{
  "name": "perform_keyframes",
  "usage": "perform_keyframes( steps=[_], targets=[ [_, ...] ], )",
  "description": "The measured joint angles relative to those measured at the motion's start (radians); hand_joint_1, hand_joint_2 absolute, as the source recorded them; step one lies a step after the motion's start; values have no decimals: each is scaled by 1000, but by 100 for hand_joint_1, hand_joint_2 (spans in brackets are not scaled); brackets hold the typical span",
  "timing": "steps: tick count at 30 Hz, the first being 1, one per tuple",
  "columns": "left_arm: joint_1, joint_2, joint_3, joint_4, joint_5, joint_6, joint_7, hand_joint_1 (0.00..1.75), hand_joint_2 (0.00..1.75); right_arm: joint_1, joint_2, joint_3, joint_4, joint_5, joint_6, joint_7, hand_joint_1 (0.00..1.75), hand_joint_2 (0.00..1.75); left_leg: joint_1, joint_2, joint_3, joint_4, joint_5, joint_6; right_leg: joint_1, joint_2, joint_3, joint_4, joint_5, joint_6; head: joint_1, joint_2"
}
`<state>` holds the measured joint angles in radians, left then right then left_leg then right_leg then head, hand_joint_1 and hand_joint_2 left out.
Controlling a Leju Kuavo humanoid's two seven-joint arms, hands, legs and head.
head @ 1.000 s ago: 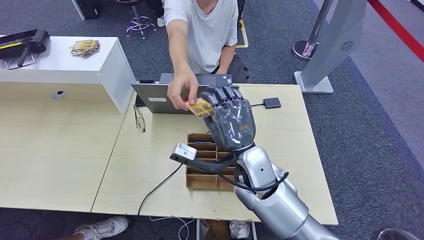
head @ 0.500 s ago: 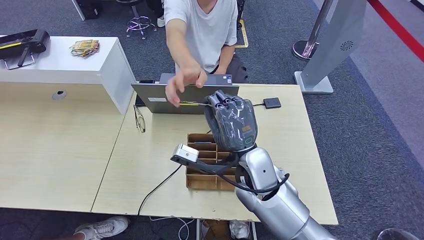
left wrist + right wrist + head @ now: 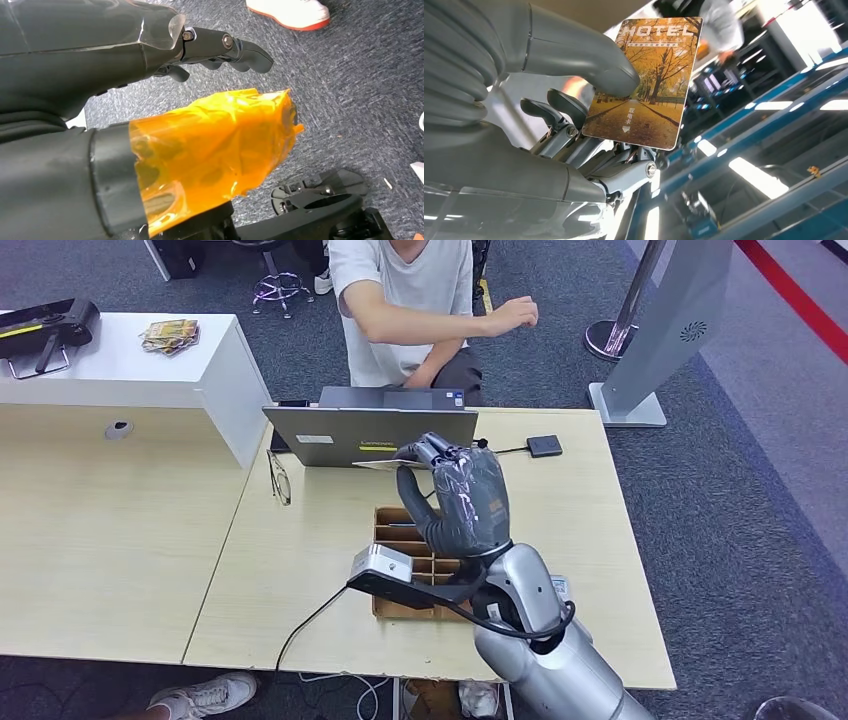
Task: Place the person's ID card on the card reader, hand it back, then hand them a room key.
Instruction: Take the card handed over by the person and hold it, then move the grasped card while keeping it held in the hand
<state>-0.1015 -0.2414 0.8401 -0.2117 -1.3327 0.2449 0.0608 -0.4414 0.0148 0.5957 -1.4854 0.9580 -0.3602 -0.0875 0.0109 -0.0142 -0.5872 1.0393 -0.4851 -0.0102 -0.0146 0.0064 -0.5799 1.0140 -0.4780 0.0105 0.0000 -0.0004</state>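
My right hand point(image 3: 465, 500) is raised over the desk, just in front of the laptop. It pinches a card point(image 3: 385, 465) between thumb and fingers; in the head view the card is almost edge-on. The right wrist view shows the card point(image 3: 644, 82) face-on: an autumn tree picture with "HOTEL" printed on it, held under my thumb point(image 3: 589, 65). A small black card reader point(image 3: 544, 446) lies on the desk to the right of the hand. The person point(image 3: 400, 290) sits behind the desk with an arm swung out to the right. My left hand point(image 3: 125, 125) hangs over grey carpet and holds nothing.
A grey laptop point(image 3: 370, 430) stands at the desk's far edge, with glasses point(image 3: 279, 477) to its left. A cardboard compartment box point(image 3: 398, 530) sits under my right forearm. On the white counter point(image 3: 200, 380) lies a stack of similar cards point(image 3: 170, 335).
The person's hand, which was on the card with mine, let go and swung away to the right. My right hand kept the card and moved slightly.
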Motion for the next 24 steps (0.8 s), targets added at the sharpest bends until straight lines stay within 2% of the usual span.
perform_keyframes(
  steps=[14, 24],
  targets=[
    [11, 2, 7, 0, 27, 15, -18, 0, 0, 62, -34, -25, -30, -452, 237, -106, 175, 175, 0, 0, 0, 0, 0, 0, 0, 0, 0, 0, 0, 0, 0, 0],
    [15, 3, 9, 0, 36, 31, -24, 0, 0, 118, -80, -81, 14, -669, 350, -169, 175, 175, 0, 0, 0, 0, 0, 0, 0, 0, 0, 0, 0, 0, 0, 0]
  ],
)
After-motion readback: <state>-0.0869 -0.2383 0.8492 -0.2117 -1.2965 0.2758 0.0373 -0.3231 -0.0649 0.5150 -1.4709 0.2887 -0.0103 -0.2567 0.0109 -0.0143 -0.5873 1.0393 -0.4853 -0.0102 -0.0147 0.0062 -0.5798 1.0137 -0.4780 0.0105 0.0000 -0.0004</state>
